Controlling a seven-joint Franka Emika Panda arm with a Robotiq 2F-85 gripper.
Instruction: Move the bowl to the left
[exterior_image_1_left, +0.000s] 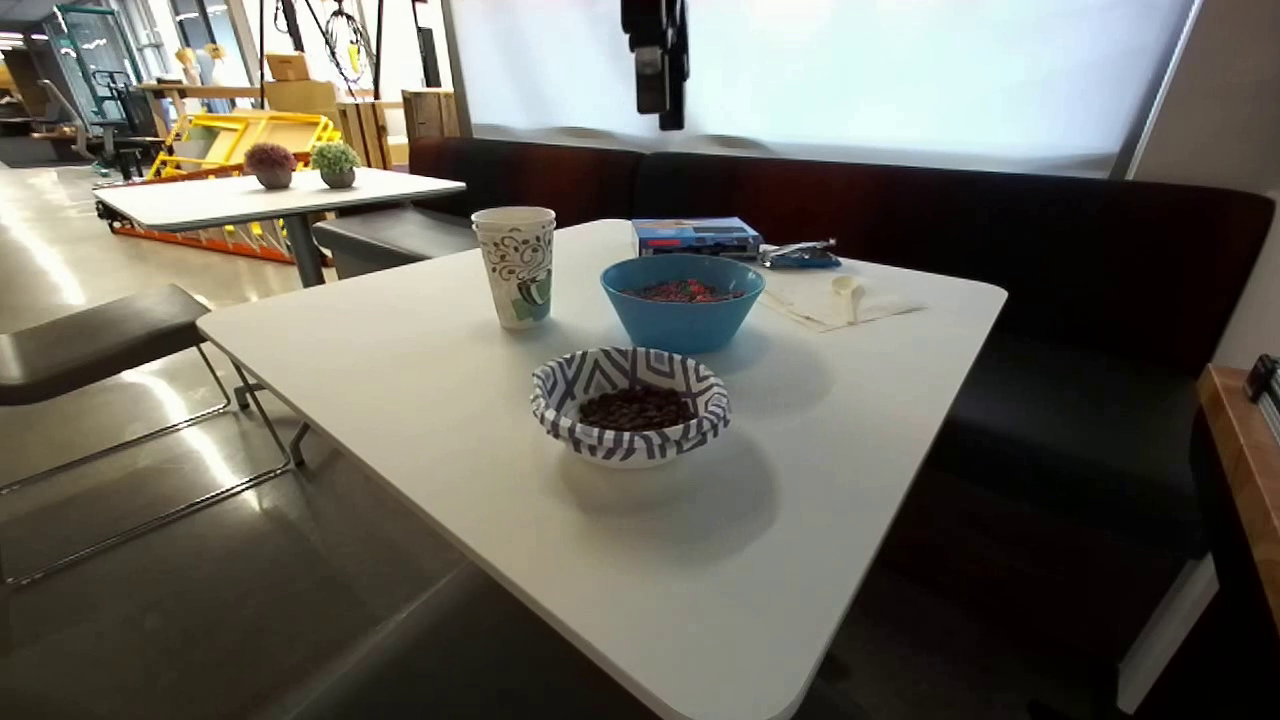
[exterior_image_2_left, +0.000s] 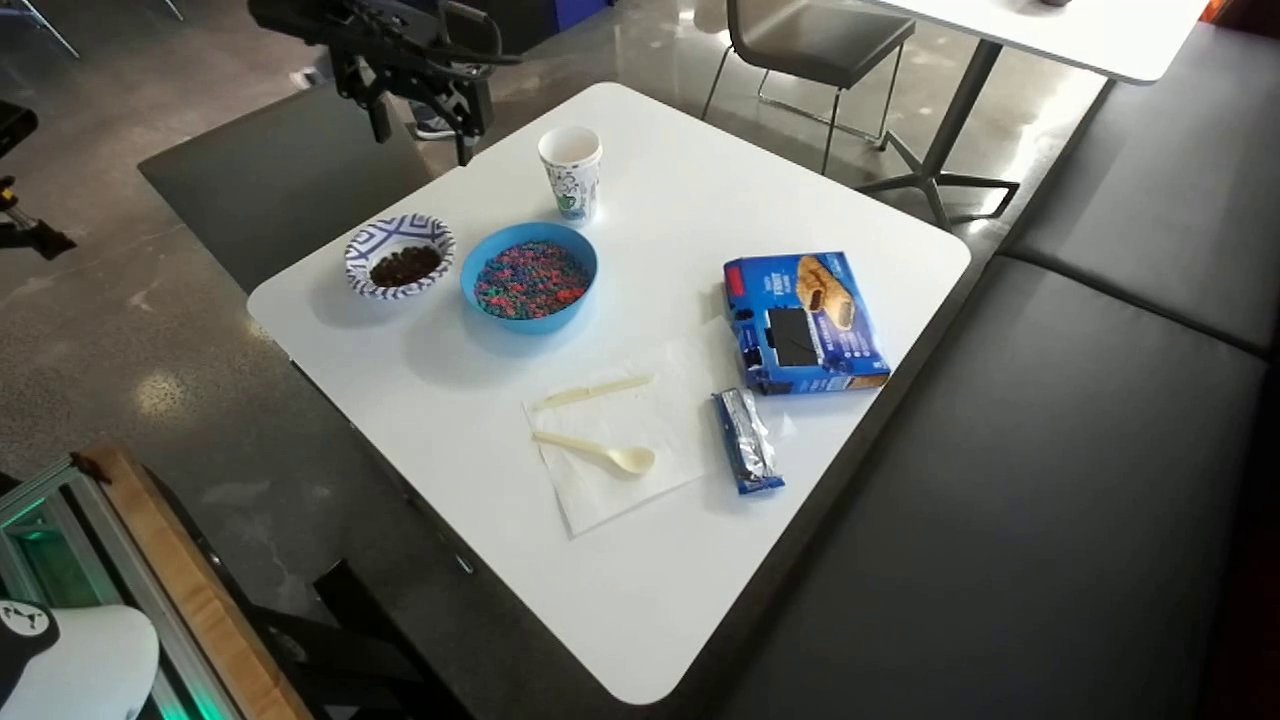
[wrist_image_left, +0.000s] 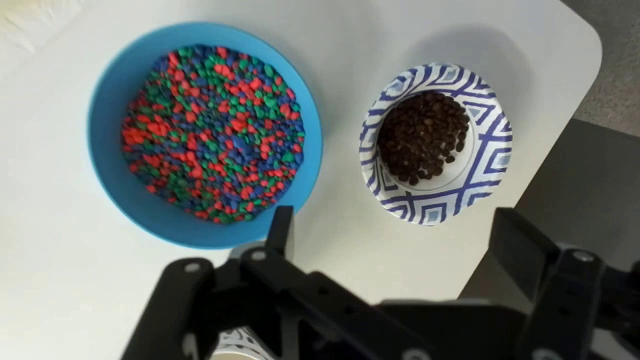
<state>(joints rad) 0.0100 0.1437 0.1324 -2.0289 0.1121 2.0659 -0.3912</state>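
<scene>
A white table with rounded corners stands on a glossy grey floor. In an exterior view a dark padded bench runs along the far side, and a second table at far left carries a reddish plant and a green plant.

The patterned bowl is wide and shallow — white with dark, angular bands — and holds small brown pieces. Near it, with a gap between, a smooth blue bowl holds pebbly red, green and blue bits. Stacked paper cups bear a curling print. In an exterior view a glossy blue box lies to the right, a crinkled foil wrapper just beside it, and a pale spoon rests on a thin napkin toward the near side.

The pincer is spread wide, its fingers well apart. In the wrist view the patterned bowl lies beyond the fingers; in an exterior view the patterned bowl sits by the table's left corner, the pincer hanging higher and farther.
</scene>
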